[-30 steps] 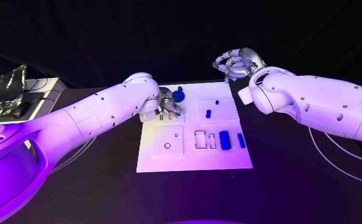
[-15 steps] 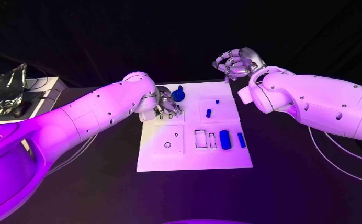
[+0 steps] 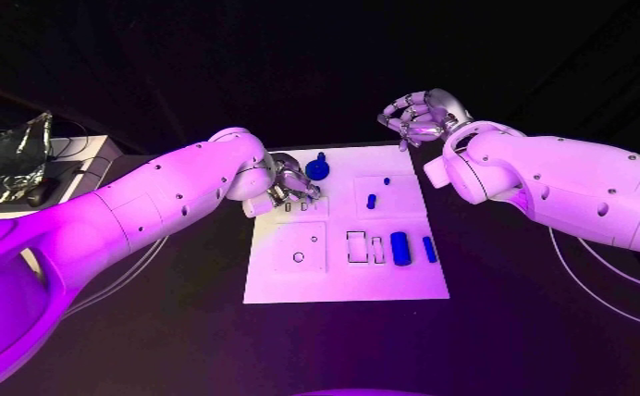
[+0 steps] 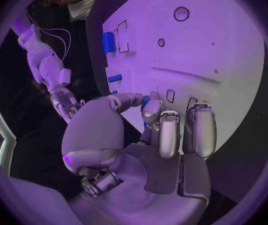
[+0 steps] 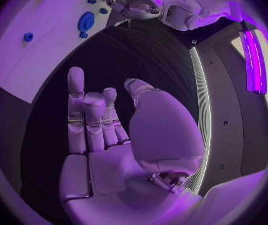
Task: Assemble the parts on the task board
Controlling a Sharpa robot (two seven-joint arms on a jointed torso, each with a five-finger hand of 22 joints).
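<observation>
The black desk carries the white task board at its middle. The left hand sits low over the board's far left corner, fingers curled down above the surface, with something small and blue between thumb and finger in the left wrist view; whether it grips it I cannot tell. The right hand hovers beyond the board's far right corner, above the desk, fingers loosely curled and holding nothing. A round blue part lies just beside the left hand. Two long blue parts lie side by side near the board's right edge, and two small blue parts lie farther back.
</observation>
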